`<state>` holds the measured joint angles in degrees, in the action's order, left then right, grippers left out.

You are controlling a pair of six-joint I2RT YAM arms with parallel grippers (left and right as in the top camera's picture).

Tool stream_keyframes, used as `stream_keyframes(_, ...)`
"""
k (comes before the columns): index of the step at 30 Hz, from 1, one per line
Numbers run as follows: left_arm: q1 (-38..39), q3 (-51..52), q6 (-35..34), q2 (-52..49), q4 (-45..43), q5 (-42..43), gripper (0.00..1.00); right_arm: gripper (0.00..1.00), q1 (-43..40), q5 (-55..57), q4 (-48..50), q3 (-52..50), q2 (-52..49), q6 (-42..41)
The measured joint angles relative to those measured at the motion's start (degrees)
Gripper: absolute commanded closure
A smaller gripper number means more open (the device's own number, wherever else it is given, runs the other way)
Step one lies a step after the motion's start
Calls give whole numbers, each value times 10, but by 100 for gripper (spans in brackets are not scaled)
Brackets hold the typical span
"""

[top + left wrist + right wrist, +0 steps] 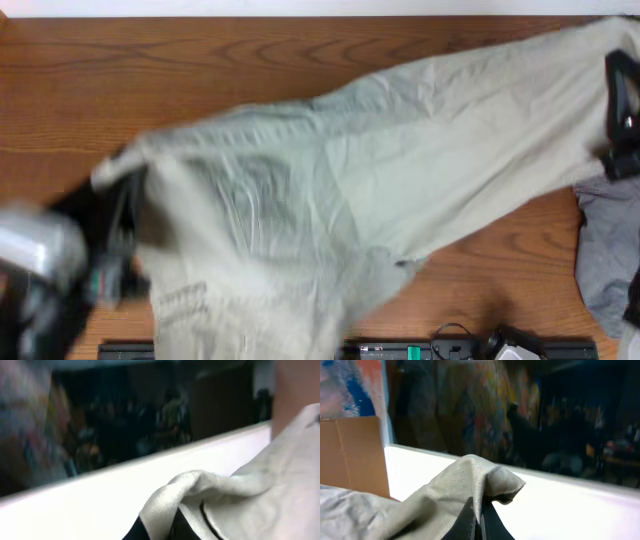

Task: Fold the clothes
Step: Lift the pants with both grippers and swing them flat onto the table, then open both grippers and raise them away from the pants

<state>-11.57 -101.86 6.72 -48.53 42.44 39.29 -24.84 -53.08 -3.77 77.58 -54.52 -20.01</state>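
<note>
Shorts [400,170] stretched slantwise over the wooden surface [150,70], raised at both ends, sagging between. Pinched at the right end by the right gripper [479,519], jaws clenched on a fold of khaki cloth. Pinched at the left end by the left gripper [170,530], jaws seemingly clenched too, though half buried under fabric. Held spread like this, probably, to pull out creases before laying flat. Close to the grey garment [605,250] at the right edge.
</note>
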Motion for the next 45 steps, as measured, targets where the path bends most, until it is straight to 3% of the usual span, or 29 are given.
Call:
stream_keyframes(9, 0, 3, 23, -239, 11, -9, 94, 96, 90, 2, 44, 0, -235, -4)
stream_keyframes(11, 2, 3, 29, -302, 12, -7, 89, 94, 115, 5, 81, -1, -299, -5)
stream_keyframes(14, 7, 4, 50, -400, 4, -7, 53, 71, 150, 22, 148, -1, -400, -4)
stream_keyframes(16, 10, 4, 57, -464, -21, -12, 29, 28, 167, 45, 197, -1, -471, -4)
stream_keyframes(19, 7, 5, 55, -553, -47, -27, 23, 18, 175, 80, 246, -1, -559, -5)
stream_keyframes(21, -2, 10, 45, -587, -41, -35, 22, 1, 168, 85, 246, -2, -598, -7)
stream_keyframes(26, -47, 18, 35, -582, 16, -41, 21, 1, 116, 30, 220, -7, -616, -19)
stream_keyframes(33, -83, 16, 44, -497, 148, -48, 21, 1, 50, -75, 216, -7, -592, -56)
stream_keyframes(36, -80, 13, 54, -474, 210, -49, 34, 1, 45, -108, 215, -7, -570, -68)
stream_keyframes(38, -80, 12, 57, -471, 243, -57, 34, 1, 46, -125, 210, -7, -551, -71)
stream_keyframes(45, -79, 90, 58, -474, 225, -101, 34, 1, 47, -169, 197, -7, -438, -80)
